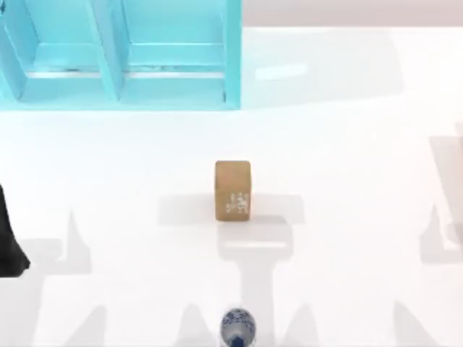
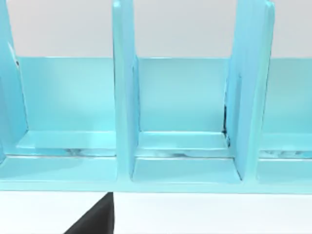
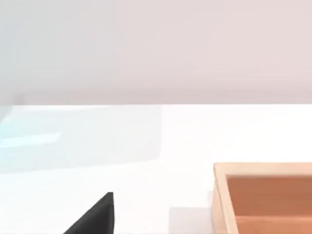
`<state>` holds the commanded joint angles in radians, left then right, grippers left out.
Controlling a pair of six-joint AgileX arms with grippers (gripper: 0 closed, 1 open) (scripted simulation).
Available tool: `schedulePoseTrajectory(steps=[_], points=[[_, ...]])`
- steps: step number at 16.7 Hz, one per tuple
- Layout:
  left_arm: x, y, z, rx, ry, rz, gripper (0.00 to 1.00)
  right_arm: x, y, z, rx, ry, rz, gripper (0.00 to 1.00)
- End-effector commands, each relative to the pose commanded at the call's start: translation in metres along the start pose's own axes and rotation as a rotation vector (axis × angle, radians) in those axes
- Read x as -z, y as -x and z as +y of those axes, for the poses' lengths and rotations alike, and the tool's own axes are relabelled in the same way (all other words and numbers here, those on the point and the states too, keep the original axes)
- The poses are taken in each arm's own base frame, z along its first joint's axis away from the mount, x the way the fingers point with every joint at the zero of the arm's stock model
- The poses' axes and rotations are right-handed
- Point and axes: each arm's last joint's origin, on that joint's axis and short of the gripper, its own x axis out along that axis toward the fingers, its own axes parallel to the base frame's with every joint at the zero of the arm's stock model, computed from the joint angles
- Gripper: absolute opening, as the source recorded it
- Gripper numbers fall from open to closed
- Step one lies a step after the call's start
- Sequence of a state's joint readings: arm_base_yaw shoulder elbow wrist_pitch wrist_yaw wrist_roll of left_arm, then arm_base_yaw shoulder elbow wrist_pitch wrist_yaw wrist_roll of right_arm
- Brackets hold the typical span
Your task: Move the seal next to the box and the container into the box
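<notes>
Across the top view's upper left stands a glossy turquoise rack (image 1: 119,65) split by upright dividers; the left wrist view looks into its compartments (image 2: 183,141), smooth-walled with nothing in them. Near the middle of the white surface (image 1: 362,181) sits the seal (image 1: 233,190), a tan wooden-looking cube with faint white markings on its near face, well apart from the rack. By the near edge, directly below the seal, rests the container (image 1: 238,327), small, rounded, porcelain-like white with dark-blue pattern. From the right wrist view, a light wooden box (image 3: 220,195) with a square rim and bare orange-brown floor shows at one corner. My left arm (image 1: 10,242) is a dark shape at the left edge; whether either arm's fingers are spread or pressed together I cannot tell.
</notes>
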<state>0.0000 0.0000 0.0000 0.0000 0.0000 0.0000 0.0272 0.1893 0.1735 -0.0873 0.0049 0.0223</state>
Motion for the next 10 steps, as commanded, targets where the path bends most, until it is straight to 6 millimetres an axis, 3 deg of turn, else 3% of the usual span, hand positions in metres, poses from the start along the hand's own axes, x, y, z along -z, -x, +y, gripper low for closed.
schedulePoseTrajectory(steps=[5, 10], points=[[0.0, 0.0, 0.0, 0.0, 0.0, 0.0, 1.0, -0.068, -0.025, 0.011, -0.041, -0.032, 0.201, 1.0], [0.0, 0.0, 0.0, 0.0, 0.0, 0.0, 1.0, -0.135, -0.092, 0.038, -0.089, -0.062, 0.453, 1.0]])
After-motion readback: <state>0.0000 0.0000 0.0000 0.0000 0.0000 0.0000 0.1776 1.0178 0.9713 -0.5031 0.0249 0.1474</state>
